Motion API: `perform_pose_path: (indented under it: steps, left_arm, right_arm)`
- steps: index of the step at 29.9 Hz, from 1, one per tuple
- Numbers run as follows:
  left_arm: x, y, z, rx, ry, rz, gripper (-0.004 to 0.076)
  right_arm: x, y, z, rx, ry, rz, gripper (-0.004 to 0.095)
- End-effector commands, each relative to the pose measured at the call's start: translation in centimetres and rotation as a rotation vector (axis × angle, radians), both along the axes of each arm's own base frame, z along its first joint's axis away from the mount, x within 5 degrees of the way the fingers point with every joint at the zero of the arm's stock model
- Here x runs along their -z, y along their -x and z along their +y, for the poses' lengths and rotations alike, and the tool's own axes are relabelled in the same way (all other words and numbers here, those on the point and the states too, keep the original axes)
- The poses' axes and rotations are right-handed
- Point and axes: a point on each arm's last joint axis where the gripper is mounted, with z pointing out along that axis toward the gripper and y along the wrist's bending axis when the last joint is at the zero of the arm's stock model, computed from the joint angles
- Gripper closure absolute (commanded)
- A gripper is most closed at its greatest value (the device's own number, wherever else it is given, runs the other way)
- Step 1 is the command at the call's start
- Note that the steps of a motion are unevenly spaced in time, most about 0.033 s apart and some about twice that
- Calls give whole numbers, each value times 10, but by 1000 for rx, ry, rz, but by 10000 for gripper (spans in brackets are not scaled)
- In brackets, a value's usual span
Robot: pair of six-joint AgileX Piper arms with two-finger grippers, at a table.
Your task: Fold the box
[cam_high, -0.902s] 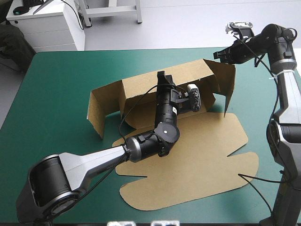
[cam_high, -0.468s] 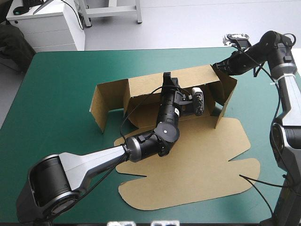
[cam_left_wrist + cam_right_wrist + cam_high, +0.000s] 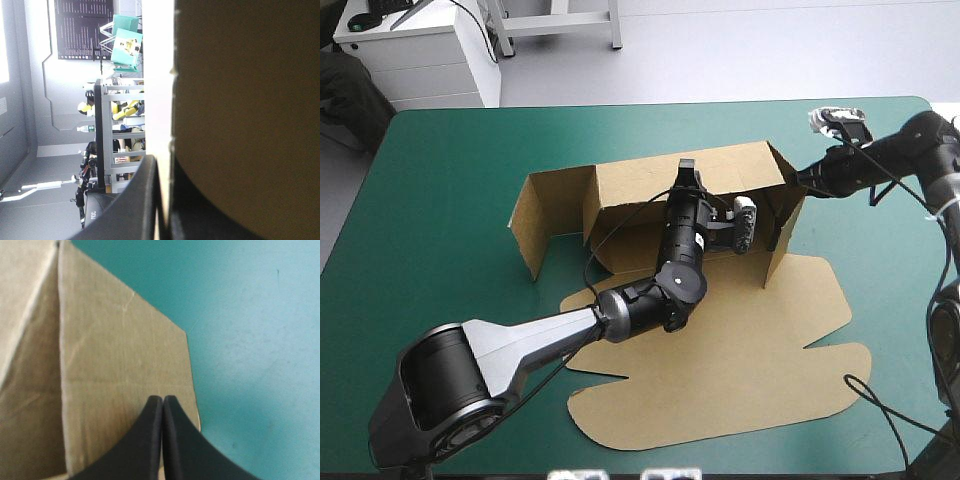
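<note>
Wall-raising step. The left tool (image 3: 686, 172) is clamped on the top edge of the box (image 3: 740, 330), at the near side of its level top panel (image 3: 630, 185). The right tool (image 3: 802, 180), tips pressed together, bears on the end flap (image 3: 782, 235) just ahead of it. Next, probably: flap pushed square, then tucked.

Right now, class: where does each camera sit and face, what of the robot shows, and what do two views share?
High view: above and behind the robot, facing forward and down at the teal-green cover and brown cardboard box; both arms show.
Left wrist view: at that wrist's right side, turned, level along the box's top panel, pinched by its black left gripper.
Right wrist view: above that wrist, facing a side flap past its shut right gripper.
Shared: all show the box.
</note>
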Motion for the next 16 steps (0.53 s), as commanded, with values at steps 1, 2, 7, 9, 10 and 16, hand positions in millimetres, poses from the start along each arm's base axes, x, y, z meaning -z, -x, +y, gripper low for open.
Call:
perform_pose_path:
  steps: [1, 2, 7, 9, 10, 16]
  left_arm:
    - [-24, 3, 3, -6, 69, -26, 731]
    - [-24, 3, 3, -2, 71, -26, 731]
    - [-24, 3, 3, 1, 74, -27, 731]
    - [-24, 3, 3, -1, 73, -27, 731]
    - [-24, 3, 3, -3, 73, -28, 731]
    - [-24, 3, 3, -7, 73, -30, 731]
  right_arm:
    - [-22, 22, -2, -1, -79, -171, 922]
    - [-19, 25, -2, -6, -87, -189, 922]
    - [4, 36, 3, -64, -98, -253, 922]
    - [6, 38, 4, -91, -100, -261, 921]
    - [6, 38, 5, -98, -101, -259, 921]
    - [2, 45, 2, -134, -15, -263, 839]
